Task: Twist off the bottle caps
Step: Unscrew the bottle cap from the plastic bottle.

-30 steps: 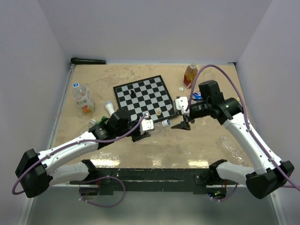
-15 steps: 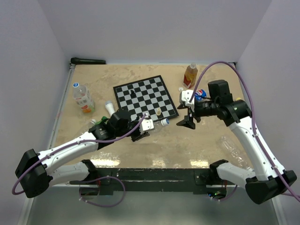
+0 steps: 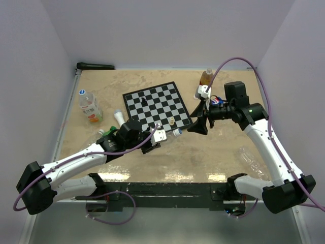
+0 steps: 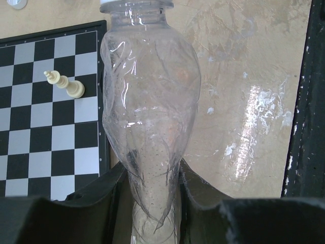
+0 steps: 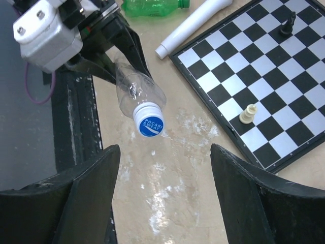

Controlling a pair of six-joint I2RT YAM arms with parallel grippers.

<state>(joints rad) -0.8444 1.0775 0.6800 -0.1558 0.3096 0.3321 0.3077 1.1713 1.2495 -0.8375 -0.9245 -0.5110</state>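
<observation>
The task is at the approach step. The left end effector [image 4: 152, 183] is clamped tight on a crushed clear bottle [image 4: 150, 96], held out over the tabletop [image 5: 172, 203] just beside the chessboard [image 5: 264, 76]. The bottle's blue cap [image 5: 151, 125], reading "POCARI SWEAT", faces the right end effector [image 5: 165, 152], whose jaws stand wide, empty and apart from it. Next, I judge, they must advance, close round the cap and twist.

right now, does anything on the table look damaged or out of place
The clear bottle pinched in the left arm's jaws is badly crumpled, its walls dented and creased, though its blue cap is still on. A second bottle lies on its side at the near right.
</observation>
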